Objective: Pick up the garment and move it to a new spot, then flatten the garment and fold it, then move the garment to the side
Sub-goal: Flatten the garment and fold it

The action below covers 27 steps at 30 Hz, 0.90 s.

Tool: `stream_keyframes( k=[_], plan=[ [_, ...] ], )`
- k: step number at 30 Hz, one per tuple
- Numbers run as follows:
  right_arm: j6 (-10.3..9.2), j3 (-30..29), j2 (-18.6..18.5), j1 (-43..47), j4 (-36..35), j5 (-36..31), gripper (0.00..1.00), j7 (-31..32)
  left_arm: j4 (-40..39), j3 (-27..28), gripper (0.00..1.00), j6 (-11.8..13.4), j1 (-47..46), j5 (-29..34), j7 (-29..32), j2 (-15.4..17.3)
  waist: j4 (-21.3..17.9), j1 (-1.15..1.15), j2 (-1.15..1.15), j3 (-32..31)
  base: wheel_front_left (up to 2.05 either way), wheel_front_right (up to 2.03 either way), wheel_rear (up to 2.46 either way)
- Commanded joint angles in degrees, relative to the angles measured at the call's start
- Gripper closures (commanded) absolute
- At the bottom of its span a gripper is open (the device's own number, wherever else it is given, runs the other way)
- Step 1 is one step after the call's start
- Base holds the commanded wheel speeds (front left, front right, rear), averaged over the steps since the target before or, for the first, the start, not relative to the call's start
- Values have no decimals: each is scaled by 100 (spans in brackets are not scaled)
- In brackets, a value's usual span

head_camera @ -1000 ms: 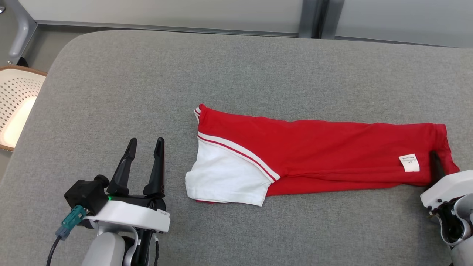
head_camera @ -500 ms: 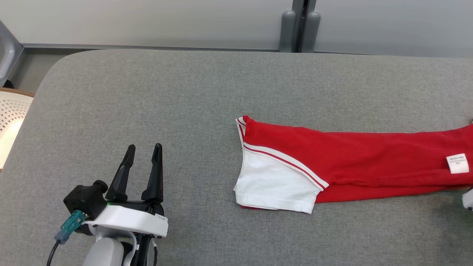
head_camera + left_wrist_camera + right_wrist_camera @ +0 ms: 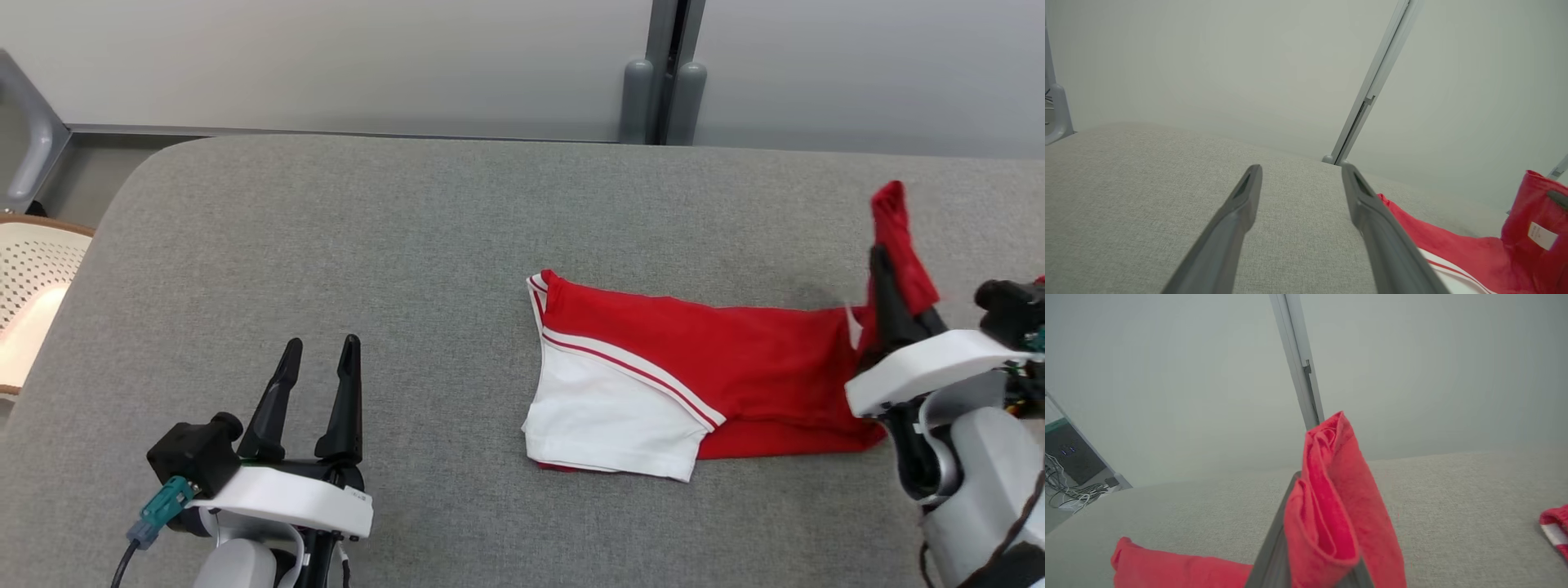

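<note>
In the head view, the red garment point(image 3: 735, 367) is lying on the right of the grey pad point(image 3: 326, 245), and the right gripper point(image 3: 886, 255) is pinching its right end up. In the left wrist view, the left gripper point(image 3: 1301, 167) is gaping wide, holding nothing. In the right wrist view, the garment is sticking up between the squeezing fingers point(image 3: 1274, 559)

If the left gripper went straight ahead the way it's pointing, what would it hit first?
Probably nothing soon: the left gripper faces bare grey table; the garment lies off to its right.
</note>
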Motion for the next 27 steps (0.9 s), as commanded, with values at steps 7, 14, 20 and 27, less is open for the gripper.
stream_keyframes(
  k=[7,14,20,27],
  plan=[
    [0,590,664,413,-1243,73,100,586,32,-25,0,-10,88,-41,-24,23,210,0,0,-50,0,0,0],
    [0,1053,1153,568,-1418,-140,100,714,60,-160,0,33,32,-140,-24,24,469,0,0,4,0,0,0],
    [0,1198,1270,505,-890,23,100,512,66,-227,0,77,26,-200,-24,21,682,0,0,90,0,0,0],
    [0,1808,1301,401,-407,569,0,257,140,-345,0,93,49,-266,-24,26,875,0,0,130,0,0,0]
  ],
)
